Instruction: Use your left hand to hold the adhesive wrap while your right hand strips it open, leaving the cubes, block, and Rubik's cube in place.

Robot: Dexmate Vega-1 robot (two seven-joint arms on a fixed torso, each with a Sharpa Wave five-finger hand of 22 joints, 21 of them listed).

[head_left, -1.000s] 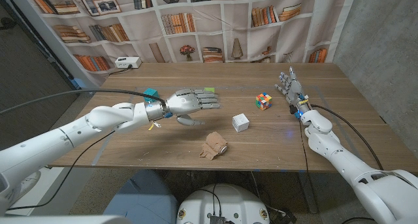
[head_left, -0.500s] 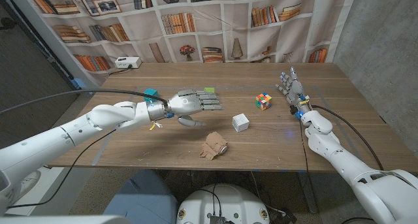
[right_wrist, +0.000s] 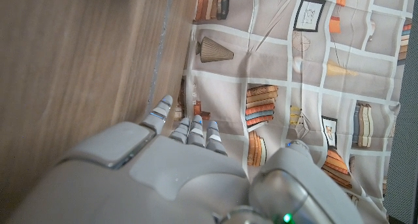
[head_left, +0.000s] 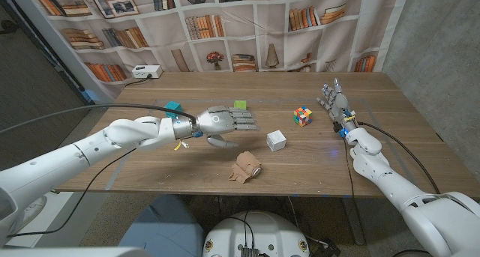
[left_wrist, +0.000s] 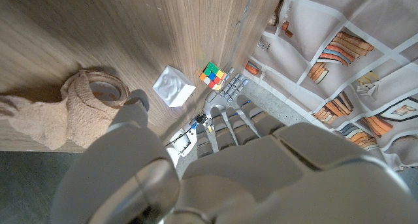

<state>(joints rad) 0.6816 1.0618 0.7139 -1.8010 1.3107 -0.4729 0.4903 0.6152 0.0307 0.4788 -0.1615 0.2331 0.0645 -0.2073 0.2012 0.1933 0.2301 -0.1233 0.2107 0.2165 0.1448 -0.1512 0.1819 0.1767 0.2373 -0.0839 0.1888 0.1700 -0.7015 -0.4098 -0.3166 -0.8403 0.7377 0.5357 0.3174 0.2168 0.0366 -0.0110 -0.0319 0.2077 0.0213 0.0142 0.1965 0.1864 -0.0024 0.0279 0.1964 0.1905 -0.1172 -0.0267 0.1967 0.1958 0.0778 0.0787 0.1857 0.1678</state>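
The left hand (head_left: 223, 122) hovers above the desk (head_left: 150, 161), fingers stretched out and close together, holding nothing, and the tan adhesive wrap (head_left: 246, 167) lies on the wood nearer the robot than its fingertips, not touched, a loose flap trailing from the roll. Just beyond those fingertips sits the green cube (head_left: 240, 105), the teal cube (head_left: 174, 107) lies back by the wrist, and the white block (head_left: 276, 140) sits between the left hand and the Rubik's cube (head_left: 302, 116). Over on the far side the right hand (head_left: 336, 103) stands with fingers spread and empty, the Rubik's cube just beside it.
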